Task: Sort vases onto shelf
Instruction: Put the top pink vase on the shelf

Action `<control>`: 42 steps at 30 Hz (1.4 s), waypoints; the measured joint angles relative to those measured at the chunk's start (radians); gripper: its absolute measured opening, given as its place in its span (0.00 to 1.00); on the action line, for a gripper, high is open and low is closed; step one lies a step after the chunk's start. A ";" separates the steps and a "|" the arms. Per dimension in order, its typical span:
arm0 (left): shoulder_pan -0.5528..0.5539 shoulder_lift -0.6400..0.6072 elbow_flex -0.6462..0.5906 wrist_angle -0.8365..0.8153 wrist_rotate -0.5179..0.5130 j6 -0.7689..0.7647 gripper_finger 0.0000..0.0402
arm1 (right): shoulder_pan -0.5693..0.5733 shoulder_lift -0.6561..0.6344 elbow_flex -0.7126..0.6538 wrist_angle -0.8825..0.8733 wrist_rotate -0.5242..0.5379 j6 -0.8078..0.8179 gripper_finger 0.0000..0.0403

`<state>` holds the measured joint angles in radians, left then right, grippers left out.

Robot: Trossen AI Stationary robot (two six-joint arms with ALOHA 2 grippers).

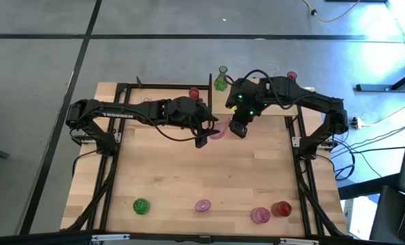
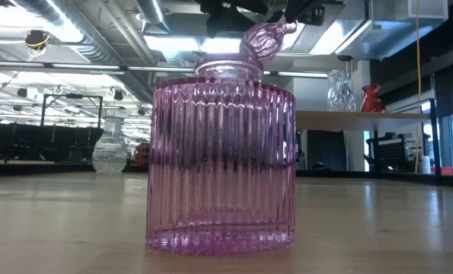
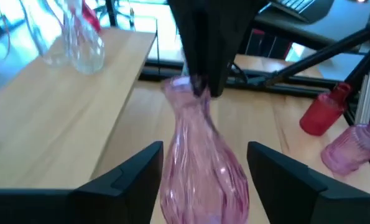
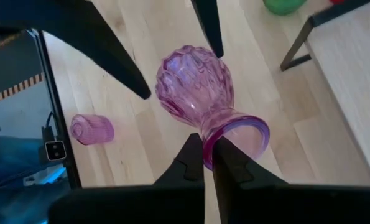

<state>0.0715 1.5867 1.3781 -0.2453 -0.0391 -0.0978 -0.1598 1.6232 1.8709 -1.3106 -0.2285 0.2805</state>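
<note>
A pink bulbous vase (image 1: 218,131) hangs over the middle of the table between my two grippers. My right gripper (image 4: 203,158) is shut on its mouth. My left gripper (image 3: 203,180) is open, one finger (image 3: 132,177) on each side of the vase's belly (image 3: 203,168), with no touch that I can see. In the low view the vase (image 2: 268,36) shows high up behind a ribbed pink vase (image 2: 220,164). The shelf (image 1: 154,90) runs along the far edge and carries green (image 1: 220,80), red (image 1: 194,92) and clear (image 3: 79,37) vases. My right gripper pinches the wall of the vase's mouth rim (image 4: 211,142), one finger outside and the other over the opening. The fingers slant down onto it from the table's right. The vase is lifted clear of the table and tilted, neck toward my right gripper and belly toward my left.
Along the near edge stand a green vase (image 1: 141,205), two pink ones (image 1: 202,205) (image 1: 259,215) and a red one (image 1: 281,208). Another red vase (image 1: 292,76) stands at the far right. The black frame posts (image 1: 299,143) flank the table's sides.
</note>
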 joint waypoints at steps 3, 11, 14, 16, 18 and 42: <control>0.000 0.000 0.000 -0.006 0.009 -0.025 0.59 | 0.004 -0.002 0.000 0.038 0.007 -0.006 0.00; 0.000 0.000 0.000 -0.008 0.025 -0.043 0.58 | 0.053 0.030 0.000 0.098 -0.001 -0.051 0.00; 0.000 0.003 0.000 -0.010 0.026 -0.073 0.58 | 0.072 0.040 0.000 0.121 -0.001 -0.067 0.00; 0.000 0.006 0.000 -0.022 0.032 -0.082 0.58 | 0.083 0.047 0.000 0.127 0.004 -0.071 0.00; -0.001 0.007 0.000 -0.043 0.037 -0.087 0.58 | 0.083 0.052 -0.001 0.136 0.008 -0.071 0.00; 0.000 0.007 0.002 -0.075 0.070 -0.132 0.29 | 0.081 0.050 -0.001 0.214 -0.008 -0.074 0.00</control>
<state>0.0715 1.5940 1.3796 -0.3202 0.0305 -0.2302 -0.0788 1.6730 1.8702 -1.0969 -0.2363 0.2066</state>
